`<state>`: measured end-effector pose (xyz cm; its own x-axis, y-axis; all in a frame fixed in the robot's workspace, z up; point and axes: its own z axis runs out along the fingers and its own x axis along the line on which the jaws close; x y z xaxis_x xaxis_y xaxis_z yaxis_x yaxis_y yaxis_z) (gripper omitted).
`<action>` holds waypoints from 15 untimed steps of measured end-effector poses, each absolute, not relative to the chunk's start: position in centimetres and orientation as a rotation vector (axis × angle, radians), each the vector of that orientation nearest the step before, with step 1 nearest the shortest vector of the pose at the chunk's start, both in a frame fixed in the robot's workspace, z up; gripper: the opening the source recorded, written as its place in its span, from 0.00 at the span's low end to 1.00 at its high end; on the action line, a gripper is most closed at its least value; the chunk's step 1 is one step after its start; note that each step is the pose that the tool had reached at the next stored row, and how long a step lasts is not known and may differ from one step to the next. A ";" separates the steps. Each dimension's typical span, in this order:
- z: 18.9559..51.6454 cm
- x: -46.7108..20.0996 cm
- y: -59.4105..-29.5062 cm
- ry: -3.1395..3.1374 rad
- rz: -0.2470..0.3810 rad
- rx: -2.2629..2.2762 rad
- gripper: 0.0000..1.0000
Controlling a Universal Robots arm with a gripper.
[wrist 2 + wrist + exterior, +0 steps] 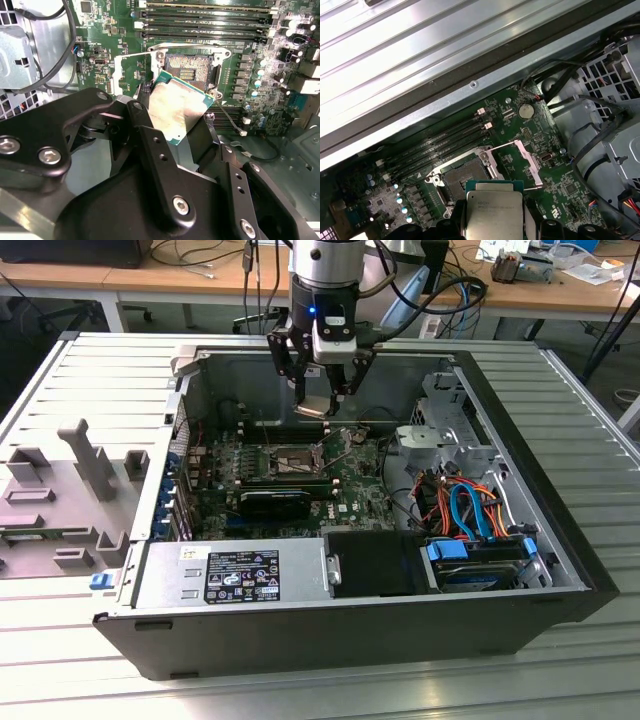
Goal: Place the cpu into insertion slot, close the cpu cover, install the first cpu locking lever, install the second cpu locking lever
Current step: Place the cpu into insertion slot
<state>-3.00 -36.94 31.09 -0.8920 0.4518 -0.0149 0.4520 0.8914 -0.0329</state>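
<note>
My gripper [318,400] hangs inside the open computer case, shut on the cpu [313,406], a flat silver-topped square chip with a green edge. In both wrist views the cpu [175,110] [494,212] sits tilted between the black fingers [150,145], above and to one side of the insertion slot [188,71]. The slot [461,176] [285,461] is an open dark square recess in the green motherboard. The cpu cover [527,162] [120,75], a thin silvery frame, stands swung open beside the slot.
Rows of black memory slots [200,20] run along one side of the socket. A power supply [240,575] fills the case's near side. A drive cage with orange and blue cables [470,510] is at the exterior view's right. Grey fixtures [70,490] lie outside the case.
</note>
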 end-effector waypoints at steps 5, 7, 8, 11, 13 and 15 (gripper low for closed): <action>31.1 -3.0 -36.9 3.046 -0.056 0.740 0.55; 31.1 -3.0 -36.9 3.041 -0.056 0.760 0.55; 31.1 -3.0 -36.9 3.039 -0.056 0.768 0.55; 31.1 -3.0 -36.9 3.032 -0.056 0.798 0.55; 31.1 -3.0 -36.9 3.029 -0.056 0.809 0.55; 31.1 -3.0 -36.9 3.027 -0.056 0.818 0.55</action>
